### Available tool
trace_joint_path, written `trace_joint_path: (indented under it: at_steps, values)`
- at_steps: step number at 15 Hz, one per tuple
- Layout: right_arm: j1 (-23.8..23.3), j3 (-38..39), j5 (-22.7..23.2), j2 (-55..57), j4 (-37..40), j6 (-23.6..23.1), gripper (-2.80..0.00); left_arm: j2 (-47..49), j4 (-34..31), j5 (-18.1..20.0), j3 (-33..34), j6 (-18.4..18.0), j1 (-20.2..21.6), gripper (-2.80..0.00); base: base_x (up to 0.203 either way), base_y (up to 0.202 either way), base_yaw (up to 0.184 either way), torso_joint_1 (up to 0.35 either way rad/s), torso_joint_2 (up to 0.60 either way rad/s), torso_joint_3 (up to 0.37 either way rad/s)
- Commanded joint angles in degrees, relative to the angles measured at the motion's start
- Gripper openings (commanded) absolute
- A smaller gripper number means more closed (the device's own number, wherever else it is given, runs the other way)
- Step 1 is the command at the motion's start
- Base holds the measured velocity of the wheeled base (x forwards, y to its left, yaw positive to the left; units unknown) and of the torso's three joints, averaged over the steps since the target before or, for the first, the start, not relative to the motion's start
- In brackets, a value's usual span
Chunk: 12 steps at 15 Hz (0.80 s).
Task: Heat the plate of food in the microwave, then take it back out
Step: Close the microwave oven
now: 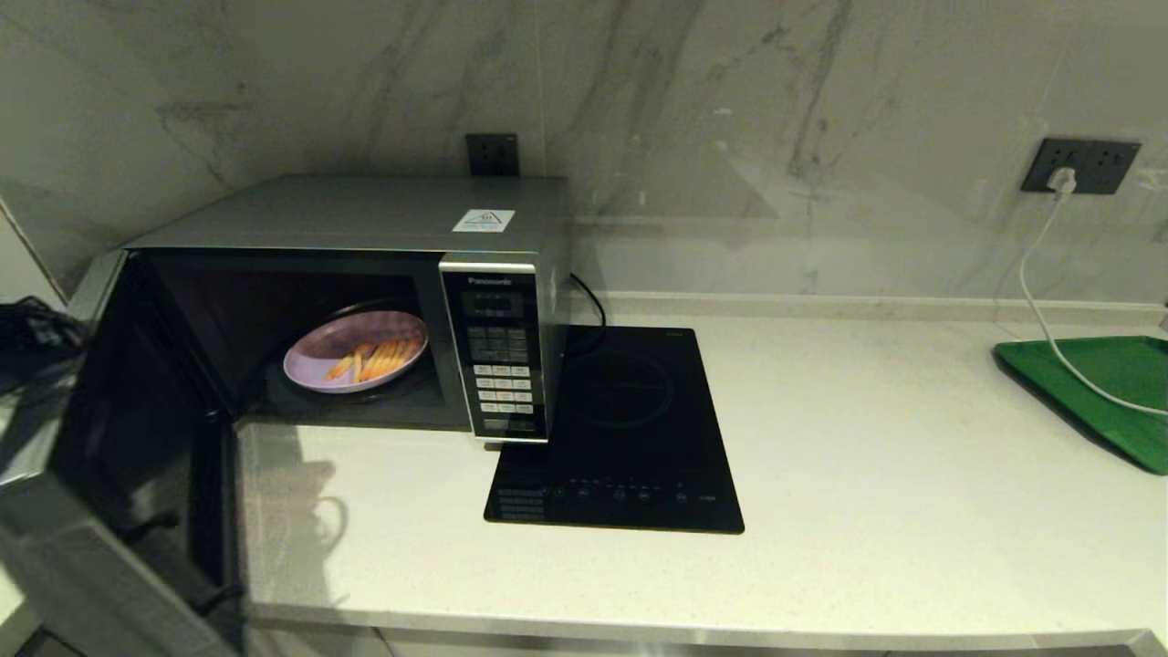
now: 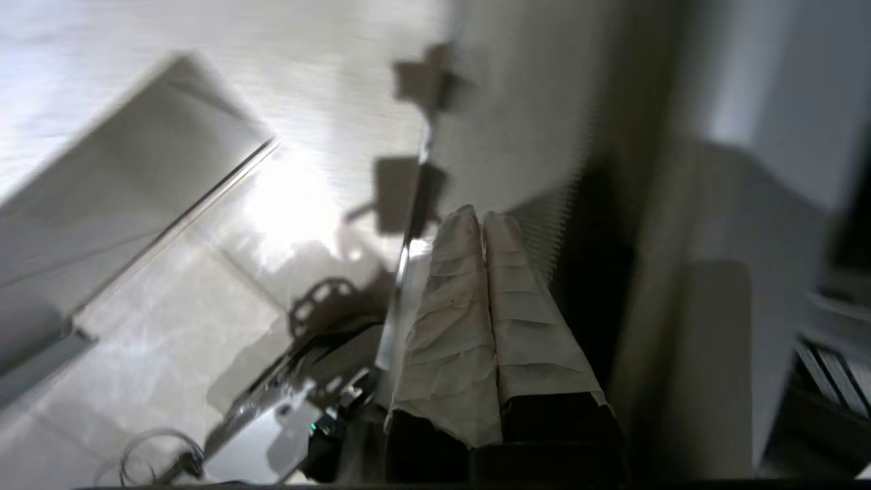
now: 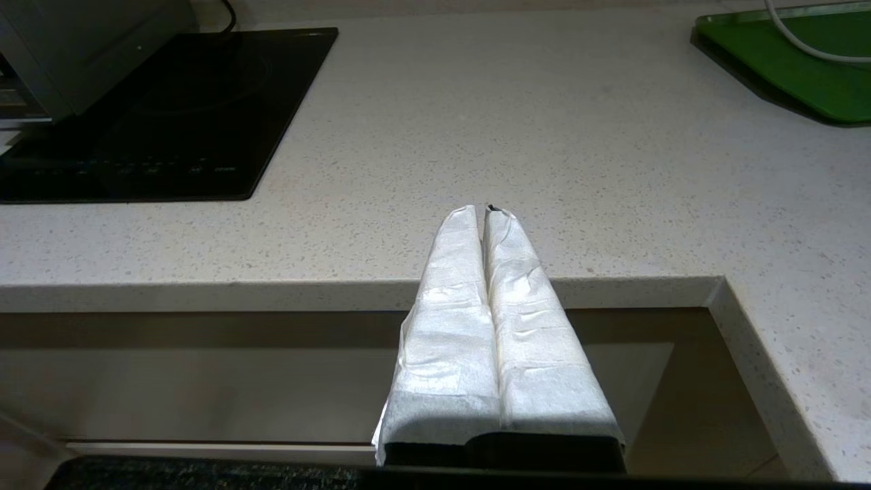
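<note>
The silver-grey microwave (image 1: 365, 214) stands at the back left of the counter. Its dark glass door (image 1: 137, 429) is swung wide open toward me on the left. Inside, on the turntable, sits the lilac plate (image 1: 342, 342) with orange-yellow fries (image 1: 379, 359). A dark part of my left arm (image 1: 32, 333) shows at the far left behind the open door. In the left wrist view my left gripper (image 2: 482, 218) is shut and empty, beside a dark upright surface. My right gripper (image 3: 484, 209) is shut and empty, hovering just in front of the counter's front edge; it is out of the head view.
A flat black glass hob (image 1: 630, 429) lies right of the microwave, its button panel (image 1: 497, 356) beside it. A green tray (image 1: 1104, 392) sits at the far right with a white cable (image 1: 1040, 301) running to a wall socket. Pale counter (image 1: 912, 474) stretches between them.
</note>
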<state>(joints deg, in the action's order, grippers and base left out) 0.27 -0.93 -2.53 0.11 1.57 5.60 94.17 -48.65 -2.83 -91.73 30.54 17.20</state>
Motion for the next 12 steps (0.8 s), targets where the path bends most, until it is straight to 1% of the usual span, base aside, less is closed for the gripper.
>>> trace_joint_path:
  at_steps: [1, 2, 3, 6, 10, 12]
  values:
    - [0.0, 0.0, 0.0, 0.0, 0.0, 0.0, -2.80, -2.4, 0.5, -4.6, 0.5, 8.4, -13.4, -2.80, 0.000, 0.000, 0.000, 0.000, 0.00, 0.000]
    - [0.0, 0.0, 0.0, 0.0, 0.0, 0.0, -2.80, -2.8, 0.3, -6.5, 0.5, 12.4, -15.7, -2.80, 0.000, 0.000, 0.000, 0.000, 0.00, 0.000]
    - [0.0, 0.0, 0.0, 0.0, 0.0, 0.0, -2.80, -3.4, 0.2, -7.2, 1.0, 12.8, -16.0, -2.80, 0.000, 0.000, 0.000, 0.000, 0.00, 0.000]
    - [0.0, 0.0, 0.0, 0.0, 0.0, 0.0, -2.80, -3.6, 0.2, -7.3, 0.7, 12.4, -16.2, -2.80, 0.000, 0.000, 0.000, 0.000, 0.00, 0.000]
    - [0.0, 0.0, 0.0, 0.0, 0.0, 0.0, -2.80, -3.6, 0.2, -7.2, 0.9, 12.6, -18.0, -2.80, 0.000, 0.000, 0.000, 0.000, 0.00, 0.000]
    - [0.0, 0.0, 0.0, 0.0, 0.0, 0.0, -2.80, -3.7, 0.2, -7.1, 1.0, 13.0, -19.8, -2.80, 0.000, 0.000, 0.000, 0.000, 0.00, 0.000]
